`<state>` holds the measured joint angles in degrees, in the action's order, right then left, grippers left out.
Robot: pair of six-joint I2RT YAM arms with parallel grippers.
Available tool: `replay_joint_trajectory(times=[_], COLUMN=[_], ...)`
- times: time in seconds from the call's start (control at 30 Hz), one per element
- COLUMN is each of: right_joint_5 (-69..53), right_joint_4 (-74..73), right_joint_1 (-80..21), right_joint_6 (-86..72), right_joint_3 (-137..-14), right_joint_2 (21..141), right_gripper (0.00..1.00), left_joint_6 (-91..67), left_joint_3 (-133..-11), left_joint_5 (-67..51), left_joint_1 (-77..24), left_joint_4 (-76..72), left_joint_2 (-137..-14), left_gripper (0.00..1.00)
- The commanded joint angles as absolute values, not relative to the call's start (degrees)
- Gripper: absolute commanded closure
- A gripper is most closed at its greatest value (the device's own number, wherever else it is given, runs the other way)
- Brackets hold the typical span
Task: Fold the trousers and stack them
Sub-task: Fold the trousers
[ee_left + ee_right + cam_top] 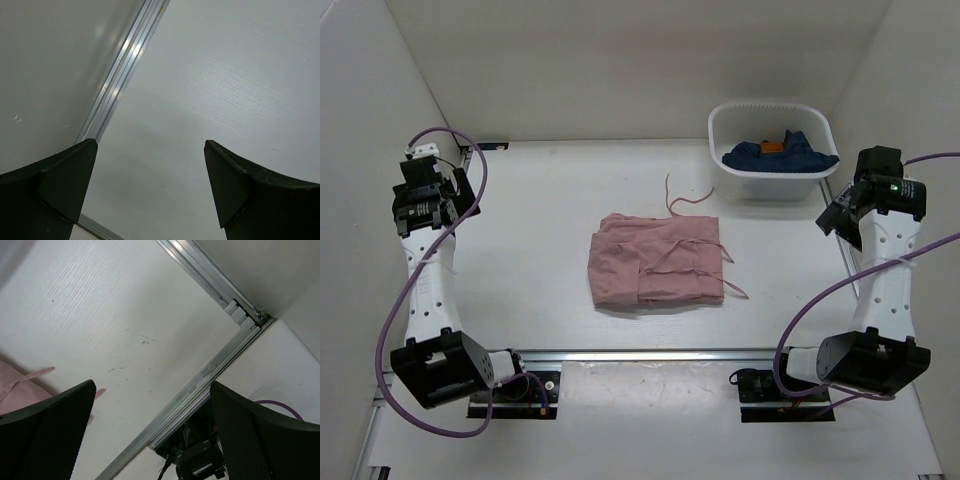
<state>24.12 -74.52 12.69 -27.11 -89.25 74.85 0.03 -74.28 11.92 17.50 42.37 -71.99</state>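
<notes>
The dusty-pink trousers (655,263) lie folded into a rough rectangle at the middle of the table, with pink drawstrings trailing off the far and right sides. A corner of them and a drawstring end show in the right wrist view (20,392). My left gripper (448,200) is raised at the far left, well away from the trousers, open and empty; its fingers (60,175) frame bare table. My right gripper (832,218) is raised at the right, open and empty, apart from the trousers.
A white tub (740,172) at the back right holds a dark blue garment with an orange tag (780,155). Aluminium rails run along the table's near edge (650,353) and sides (210,370). White walls enclose the table.
</notes>
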Motion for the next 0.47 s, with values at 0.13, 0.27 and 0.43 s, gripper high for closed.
replay_joint_trajectory(times=[0.13, 0.27, 0.43], right_joint_5=[23.9, 23.9, 21.5], right_joint_4=[-72.9, -72.9, -68.8], right_joint_1=[12.9, 12.9, 12.9], right_joint_6=[-25.7, -25.1, -24.0], right_joint_3=[-87.8, -87.3, -86.0], right_joint_2=[73.7, 73.7, 71.2], right_gripper=[0.01, 0.01, 0.01], left_joint_6=[0.0, 0.0, 0.0], left_joint_3=[-75.0, -75.0, -74.4], left_joint_5=[11.5, 11.5, 11.5], left_joint_1=[17.5, 17.5, 17.5], left_joint_4=[42.1, 42.1, 42.1], left_joint_2=[-70.5, -70.5, -70.5], left_gripper=[0.0, 0.0, 0.0])
